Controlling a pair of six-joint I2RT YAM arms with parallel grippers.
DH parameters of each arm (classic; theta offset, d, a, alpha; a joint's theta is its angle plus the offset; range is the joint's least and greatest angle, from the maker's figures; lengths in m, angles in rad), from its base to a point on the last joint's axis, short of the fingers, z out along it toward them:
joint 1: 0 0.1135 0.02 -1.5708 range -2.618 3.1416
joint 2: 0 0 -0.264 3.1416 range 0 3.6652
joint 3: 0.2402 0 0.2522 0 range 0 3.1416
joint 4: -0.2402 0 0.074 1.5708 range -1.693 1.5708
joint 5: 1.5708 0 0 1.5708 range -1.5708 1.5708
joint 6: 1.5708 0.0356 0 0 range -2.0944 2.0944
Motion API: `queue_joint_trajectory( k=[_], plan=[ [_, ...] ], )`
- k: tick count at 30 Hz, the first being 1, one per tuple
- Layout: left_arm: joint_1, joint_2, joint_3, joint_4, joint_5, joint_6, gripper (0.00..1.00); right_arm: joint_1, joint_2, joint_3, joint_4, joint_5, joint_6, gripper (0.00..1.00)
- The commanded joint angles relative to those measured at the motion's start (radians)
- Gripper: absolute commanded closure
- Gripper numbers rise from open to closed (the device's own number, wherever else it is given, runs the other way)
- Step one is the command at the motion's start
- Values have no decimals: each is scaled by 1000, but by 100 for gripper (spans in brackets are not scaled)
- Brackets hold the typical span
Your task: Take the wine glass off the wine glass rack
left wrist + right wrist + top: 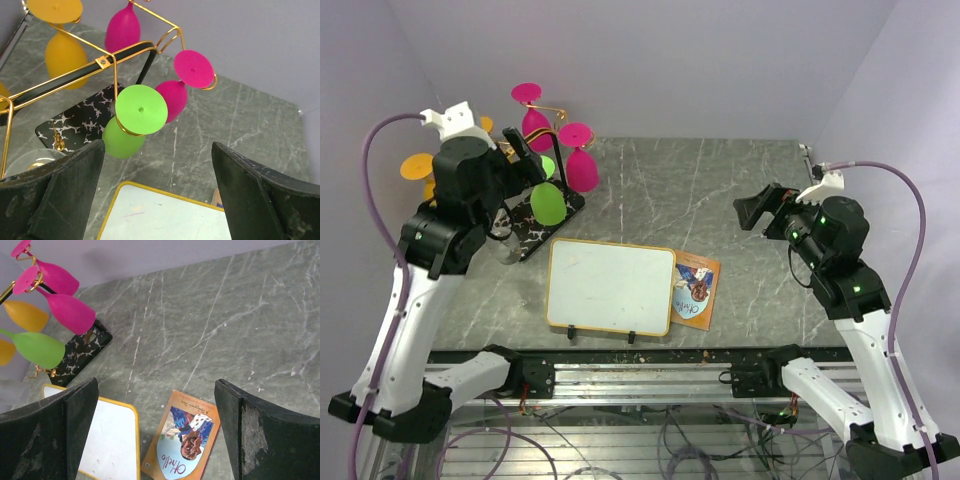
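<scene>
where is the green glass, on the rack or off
On the rack, upside down: the green glass hangs by its foot in a gold curl of the wine glass rack. The open left claw is clear of it.

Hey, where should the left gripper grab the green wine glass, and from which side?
Probably grip the green wine glass by its bowl, which hangs free below the gold wire arm holding its foot. Come from the whiteboard side, where the left gripper is open facing it.
</scene>
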Motion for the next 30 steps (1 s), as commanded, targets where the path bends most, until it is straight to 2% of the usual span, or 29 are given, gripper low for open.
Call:
queue_joint_trajectory(
  k=[1, 5, 7, 10, 13, 16, 22, 27, 30],
  plan=[
    [-3, 81, 74, -66, -81, -60, 2, -11, -15, -30, 83, -27, 15, 0],
    [37, 184, 148, -140, -105, -89, 2, -13, -13, -41, 92, -29, 7, 0],
    [113, 213, 162, -154, -68, -89, 2, -15, -12, -44, 96, -28, 2, 0],
    [300, 211, 148, -135, 70, -85, 0, -14, -12, -50, 105, -30, -6, 0],
    [391, 190, 135, -142, 101, -73, 1, -15, -10, -61, 118, -39, -8, 0],
    [417, 151, 112, -178, 51, -73, 1, -16, -1, -71, 133, -58, -5, 0],
    [426, 21, -9, -312, -160, -178, 1, -16, 24, -92, 154, -120, 7, 0],
    [426, -58, -98, -343, -79, -305, 0, 5, 27, -125, 166, -111, 1, 0],
    [426, -70, -116, -373, -50, -378, 5, 17, 24, -124, 164, -103, -10, 0]
  ],
)
